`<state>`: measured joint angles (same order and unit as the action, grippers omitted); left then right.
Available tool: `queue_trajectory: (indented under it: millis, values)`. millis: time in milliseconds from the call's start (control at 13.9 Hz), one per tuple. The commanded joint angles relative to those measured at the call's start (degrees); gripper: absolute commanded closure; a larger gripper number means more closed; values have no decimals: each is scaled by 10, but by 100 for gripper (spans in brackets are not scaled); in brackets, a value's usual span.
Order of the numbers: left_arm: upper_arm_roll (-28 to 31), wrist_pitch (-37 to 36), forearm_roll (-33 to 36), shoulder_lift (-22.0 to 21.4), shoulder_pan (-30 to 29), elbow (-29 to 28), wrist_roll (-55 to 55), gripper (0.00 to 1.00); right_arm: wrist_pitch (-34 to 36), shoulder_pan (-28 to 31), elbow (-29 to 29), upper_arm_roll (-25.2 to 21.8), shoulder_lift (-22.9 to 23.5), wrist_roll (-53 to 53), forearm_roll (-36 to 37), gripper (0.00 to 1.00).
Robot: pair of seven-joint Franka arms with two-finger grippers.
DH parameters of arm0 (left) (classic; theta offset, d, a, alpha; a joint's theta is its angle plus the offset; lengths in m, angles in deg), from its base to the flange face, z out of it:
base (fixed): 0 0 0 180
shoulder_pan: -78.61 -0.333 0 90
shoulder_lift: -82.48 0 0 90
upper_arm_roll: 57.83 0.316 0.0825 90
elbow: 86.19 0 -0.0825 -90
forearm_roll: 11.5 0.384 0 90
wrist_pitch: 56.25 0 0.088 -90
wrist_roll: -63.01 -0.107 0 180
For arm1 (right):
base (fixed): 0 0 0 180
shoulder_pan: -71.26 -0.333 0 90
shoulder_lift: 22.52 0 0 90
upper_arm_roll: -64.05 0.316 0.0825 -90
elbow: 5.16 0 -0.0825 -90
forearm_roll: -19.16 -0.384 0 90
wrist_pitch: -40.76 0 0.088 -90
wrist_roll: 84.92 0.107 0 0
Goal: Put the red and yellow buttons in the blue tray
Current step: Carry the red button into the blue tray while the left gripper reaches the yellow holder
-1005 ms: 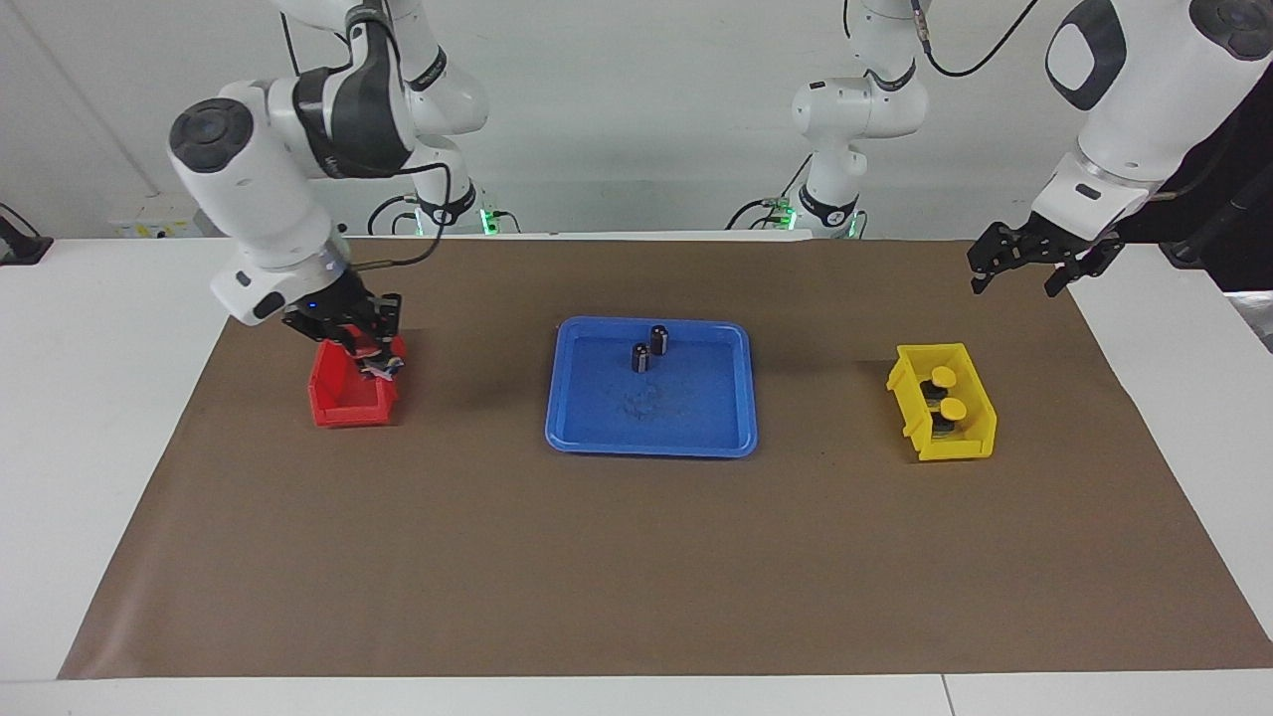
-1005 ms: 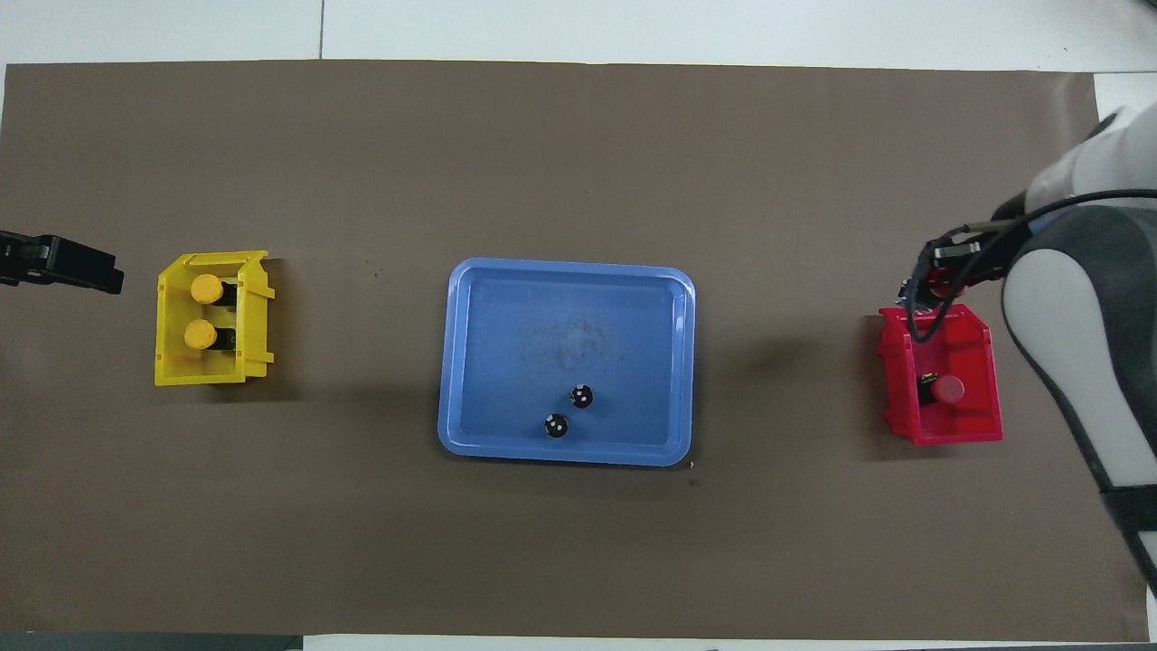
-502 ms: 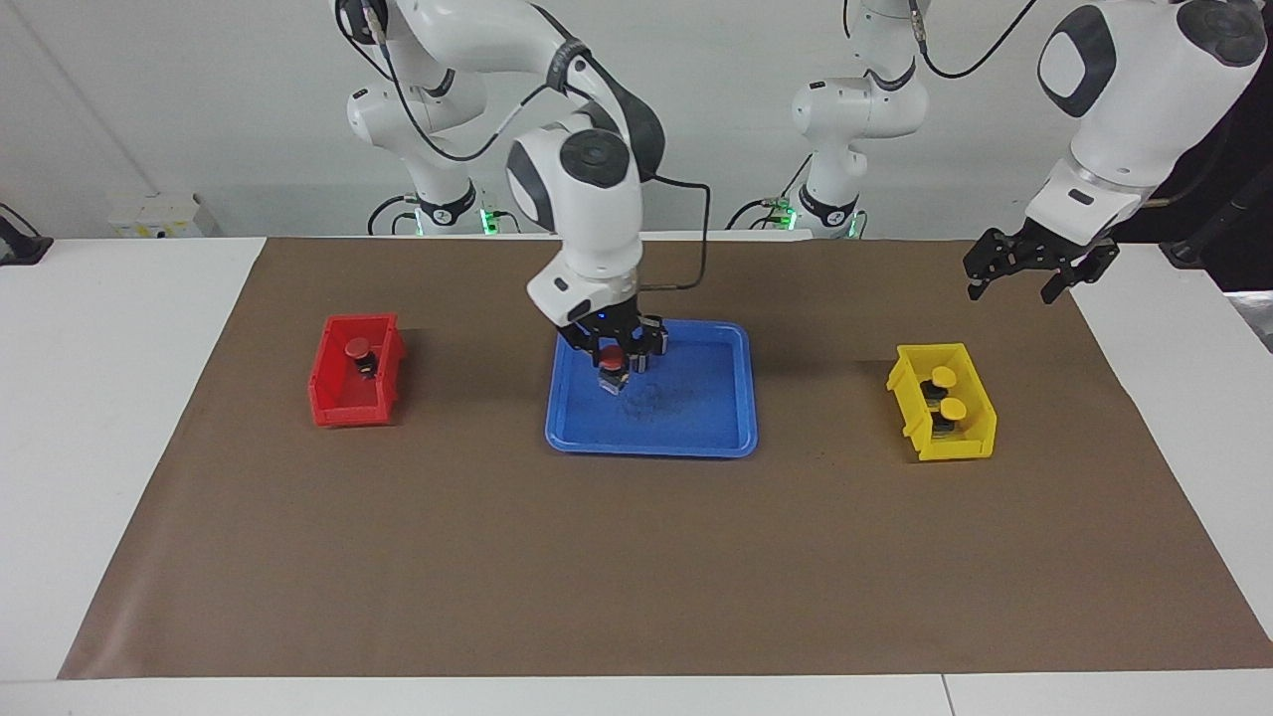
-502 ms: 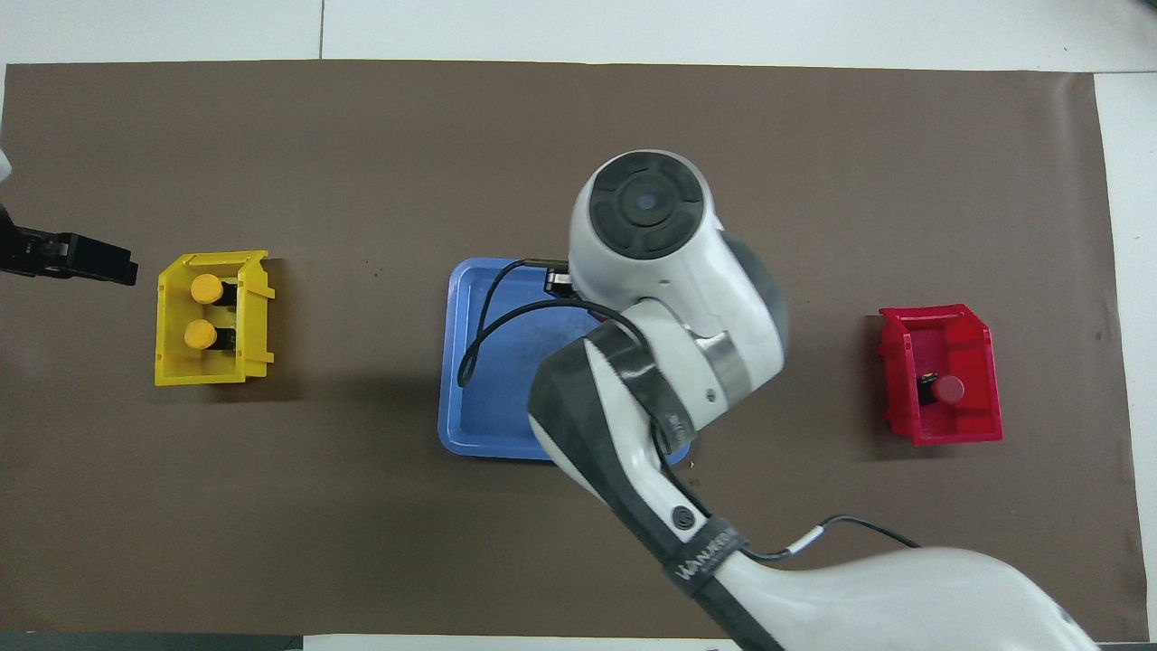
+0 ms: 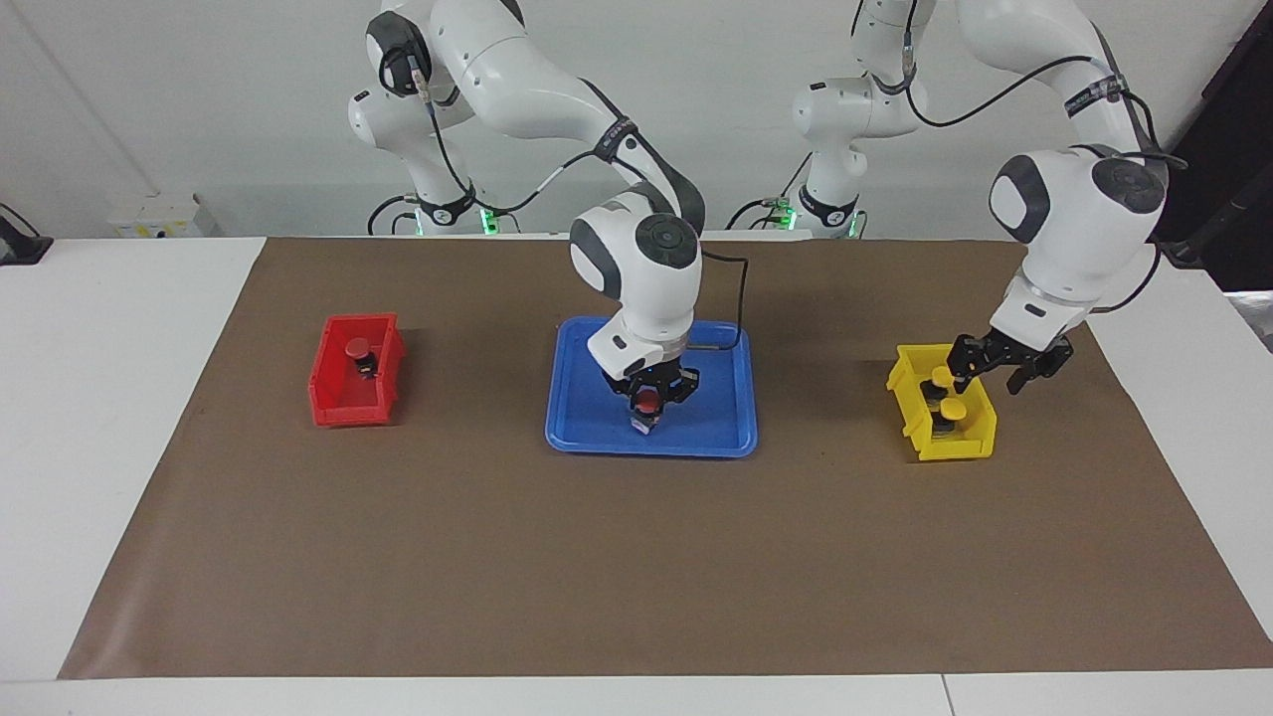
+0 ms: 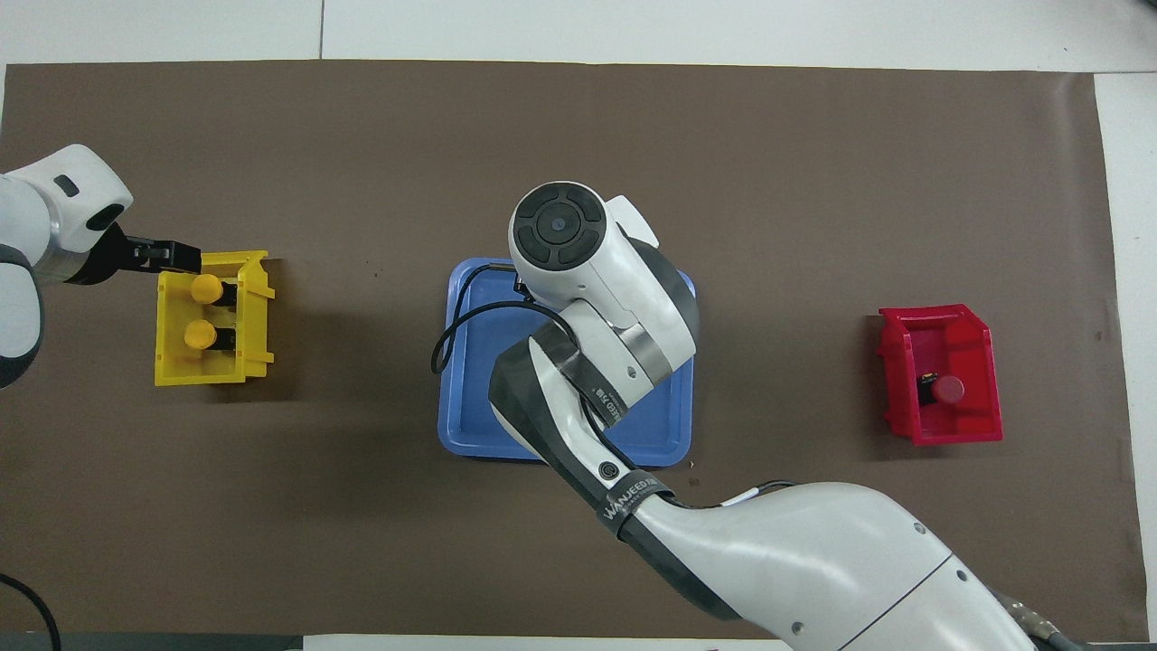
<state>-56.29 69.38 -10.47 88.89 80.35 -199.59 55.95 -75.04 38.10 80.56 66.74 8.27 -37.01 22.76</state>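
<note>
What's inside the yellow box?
Two yellow buttons sit in the yellow bin, caps toward the left arm's end. Their dark bodies show plainly beside the caps. The left gripper is over the bin.

Bright, even light from above; soft dim shadows lie on the brown mat (image 5: 636, 557) beside the bins and tray. No glare, both views sharp, edges straight to the bench corners

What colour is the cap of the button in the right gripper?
Red. The button in the right gripper shows best in the facing view.
</note>
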Motion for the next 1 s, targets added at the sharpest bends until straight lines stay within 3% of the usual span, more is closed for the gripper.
queue_trajectory:
  millis: [0, 215, 287, 431, 646, 718, 861, 933]
  values:
    - [-3, 43, 2, 12, -5, -22, 11, 33, -9, 11, 17, 5, -18, 0, 4, 25]
    - [-3, 59, 2, 11, -3, -52, 20, 33, 15, 41, -22, 5, -29, -24, 3, 19]
    - [-3, 59, 2, 9, -4, -59, 20, 33, 35, 69, -8, 5, -68, -85, 0, 19]
    - [-4, 60, 2, 5, -4, -70, 20, 33, 75, 136, 87, 5, -172, -192, -15, 19]
    - [-4, 66, 1, 3, -4, -81, 22, 33, 53, 277, 315, 4, -352, -432, -73, 19]
    - [-4, 67, 1, 5, -1, -81, 27, 52, 46, 317, 361, 3, -387, -489, -73, 19]
    - [-4, 71, 2, 13, -1, -72, 28, 99, 21, 387, 418, 1, -412, -575, -73, 19]
    - [-4, 55, 2, 16, 2, -47, 29, 99, -8, 412, 443, 1, -422, -602, -73, 20]
